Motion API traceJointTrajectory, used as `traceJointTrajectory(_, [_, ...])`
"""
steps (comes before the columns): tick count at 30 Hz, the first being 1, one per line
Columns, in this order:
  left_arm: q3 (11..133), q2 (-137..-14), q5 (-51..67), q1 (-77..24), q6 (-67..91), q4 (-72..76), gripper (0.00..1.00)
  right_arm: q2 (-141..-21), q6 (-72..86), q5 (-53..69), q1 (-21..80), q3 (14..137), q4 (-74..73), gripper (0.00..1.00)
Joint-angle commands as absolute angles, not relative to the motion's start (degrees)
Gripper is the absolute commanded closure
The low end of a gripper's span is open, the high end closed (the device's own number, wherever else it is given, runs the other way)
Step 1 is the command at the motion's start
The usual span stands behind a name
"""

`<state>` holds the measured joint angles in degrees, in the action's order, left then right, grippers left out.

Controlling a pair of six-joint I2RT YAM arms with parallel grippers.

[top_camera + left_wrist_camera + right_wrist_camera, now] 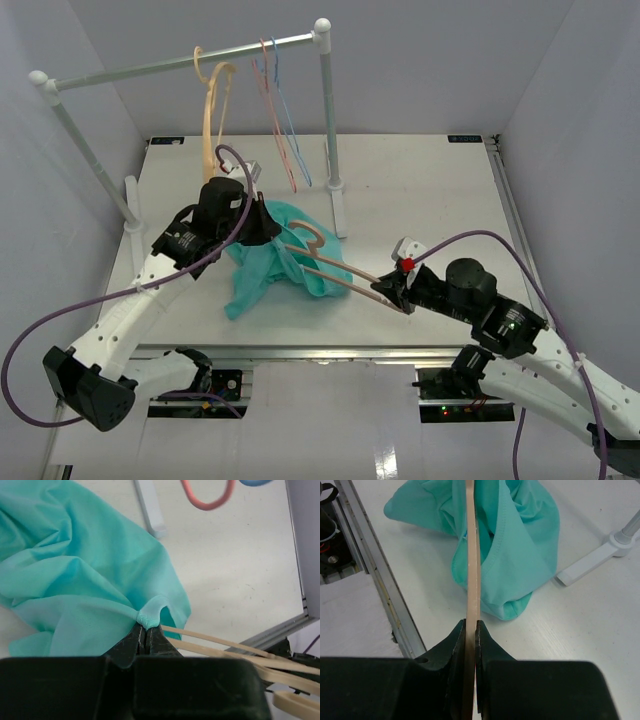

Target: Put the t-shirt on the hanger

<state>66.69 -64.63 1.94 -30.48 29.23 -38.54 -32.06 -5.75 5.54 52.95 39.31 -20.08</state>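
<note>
Left end effector (146,630): t-shirt (85,565) pinch, wrist-view only

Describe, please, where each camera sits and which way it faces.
Top external: above and behind the bases, looking down on the table; both arms show.
Left wrist: on the left arm, looking along the left gripper, shut on the t-shirt.
Right wrist: on the right arm, looking along the right gripper, shut on the hanger.
Shared: all three views show the t-shirt and the hanger.
</note>
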Motion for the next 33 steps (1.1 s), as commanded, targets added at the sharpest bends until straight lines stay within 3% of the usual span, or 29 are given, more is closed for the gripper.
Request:
traceJointTrajectory(1, [68.6,-62.1,10.6,-30.2,25.6,-38.6,1.00,-30.2,-7.3,5.9,53.1,35.1,-2.9,0.92])
traceJointTrajectory(11, [70.1,-62.6,20.9,-30.2,21.7,-38.2,1.00,-23.8,-9.7,9.2,53.1,24.7,12.0,0.92])
traceJointTrajectory(24, [65.6,-63.5,34.3,-30.4,21.9,-32.6,1.00,-26.2,-6.8,9.2,53.2,15.6,29.2,0.92])
traceJointTrajectory(26, [64.9,-63.7,35.7,-30.4,21.5,-32.1,0.93,-25.5,-6.0,8.8,53.1,14.0,32.6,0.92])
traceJointTrajectory(28, [65.0,-64.6,35.9,-30.4,21.1,-32.1,0.69,-25.0,-4.8,8.1,53.0,11.6,36.6,0.92])
traceJointTrajectory(30, [66.2,-66.3,34.9,-30.4,20.4,-34.2,0.39,-24.3,-3.4,6.9,53.1,8.1,41.5,0.92])
traceJointTrajectory(33, [68.4,-68.3,29.8,-30.4,19.2,-37.5,0.22,-23.3,-1.1,6.3,53.1,3.2,48.5,0.92])
